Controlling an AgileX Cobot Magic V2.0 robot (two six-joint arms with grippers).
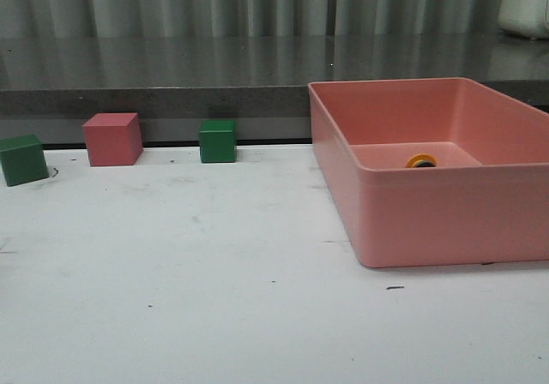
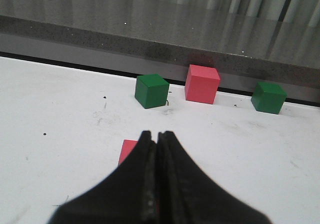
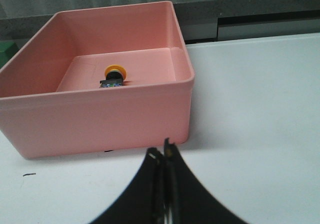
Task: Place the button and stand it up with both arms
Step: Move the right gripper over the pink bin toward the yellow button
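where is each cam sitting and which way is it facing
Front view: low over the white table, facing forward at the cubes and pink bin; no arm shows.
Left wrist view: on the left arm, facing the pink cube and two green cubes; closed left tool shows.
Right wrist view: on the right arm, facing the bin holding the button; closed right tool shows.
Shared: front and right wrist views both show bin and button; front and left wrist views share the cubes.
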